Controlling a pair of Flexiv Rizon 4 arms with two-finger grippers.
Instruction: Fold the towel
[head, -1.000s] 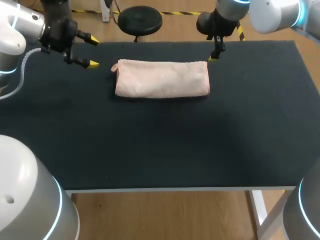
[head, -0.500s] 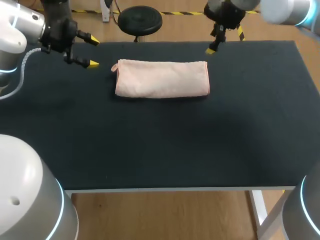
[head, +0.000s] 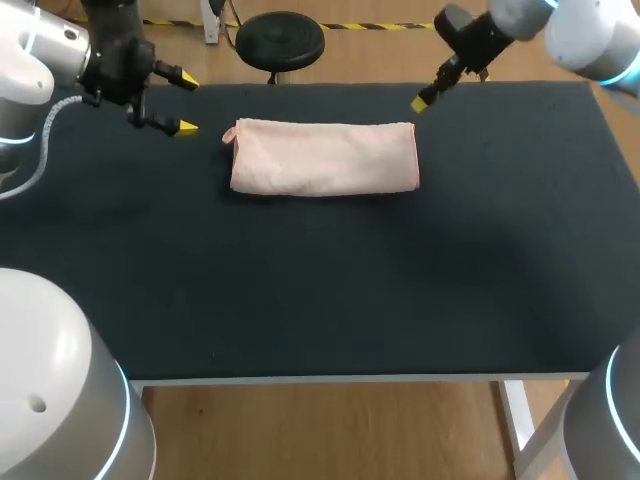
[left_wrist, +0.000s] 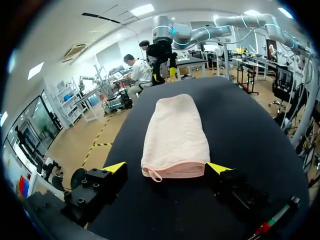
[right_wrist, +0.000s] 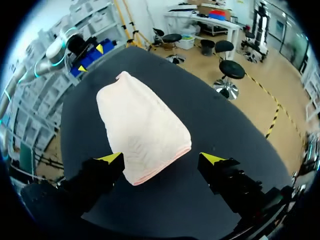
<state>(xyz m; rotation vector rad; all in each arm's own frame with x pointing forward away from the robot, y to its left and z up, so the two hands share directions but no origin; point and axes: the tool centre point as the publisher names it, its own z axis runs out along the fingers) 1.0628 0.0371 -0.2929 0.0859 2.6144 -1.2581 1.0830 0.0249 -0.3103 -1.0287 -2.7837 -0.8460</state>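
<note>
- One black table (head: 320, 300) carries everything, and its near half shows only dark cloth.
- One pink towel (head: 322, 157) lies on the far half, a little left of the middle. It is folded into a long flat band that runs left to right.
- Both long edges of the towel look straight, and a small loop sticks out at its far left corner.
- My left gripper (head: 189, 103) sits just left of the towel's left end, near it but apart from it. Its fingers are spread wide, one yellow tip nearer and one farther, and they grasp nothing.
- From my left wrist, the looped short end lies just ahead of that gripper, in line with the gap between the two tips. Neither tip touches the cloth.
- My right gripper (head: 450, 88) is by the table's far edge, just beyond the towel's far right corner and clear of it. Its fingers are released and wide apart, with nothing in them.
- From my right wrist, the towel's other short end lies ahead of and below the spread tips, untouched. The band stretches away toward my left arm at its far end.
</note>
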